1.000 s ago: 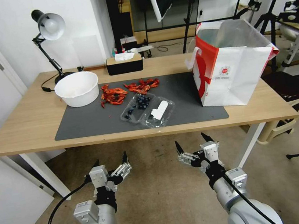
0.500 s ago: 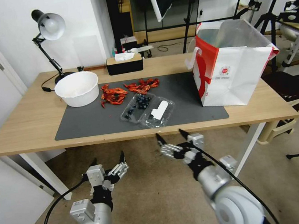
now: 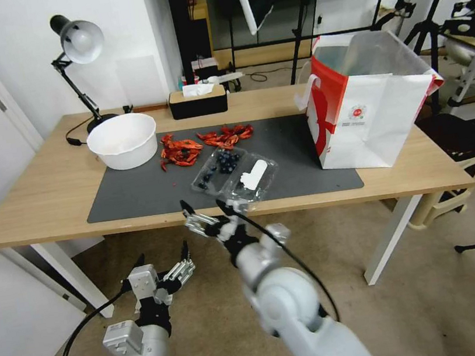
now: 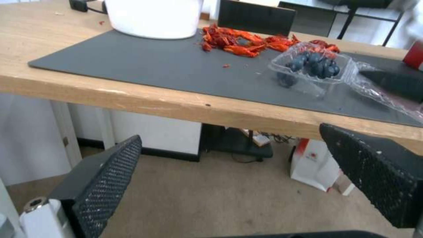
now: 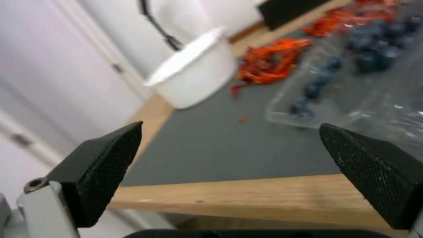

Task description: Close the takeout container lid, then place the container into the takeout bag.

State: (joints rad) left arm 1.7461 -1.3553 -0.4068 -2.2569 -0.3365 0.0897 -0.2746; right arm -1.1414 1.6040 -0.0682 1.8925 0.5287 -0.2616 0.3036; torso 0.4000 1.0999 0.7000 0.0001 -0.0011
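Right gripper: my right gripper [image 3: 205, 211] hung at the near edge of the table, just in front of the clamshell, its two black fingers spread wide apart with nothing between them.
Left gripper: my left gripper [image 3: 162, 258] hung in front of the table's near edge, a little above table-top height and well apart from the box, fingers also spread and empty.
Takeout container: the small clear plastic clamshell takeout container [image 3: 217, 168] lay open on the dark grey mat [image 3: 134, 195], dark blue berries heaped in the half farther from me; from my left wrist the berry half [image 4: 310, 64] stood out clearly.
Lid: the clear plastic lid [image 3: 251, 177] with its white oblong sticker lay flat on the mat, joined to the berry half, on the side nearer me and to my right.
Takeout bag: the large boxy white paper takeout bag [image 3: 370, 115] with red side panels stood upright and open at the right end of the mat, well apart from the container.
Table: a light wooden table [image 3: 39, 194] carried everything.
Bowl: a large round white bowl [image 3: 122, 141] stood at the mat's far left corner.
Scraps: red crayfish shells [image 3: 180, 150] lay between the bowl and the berries.
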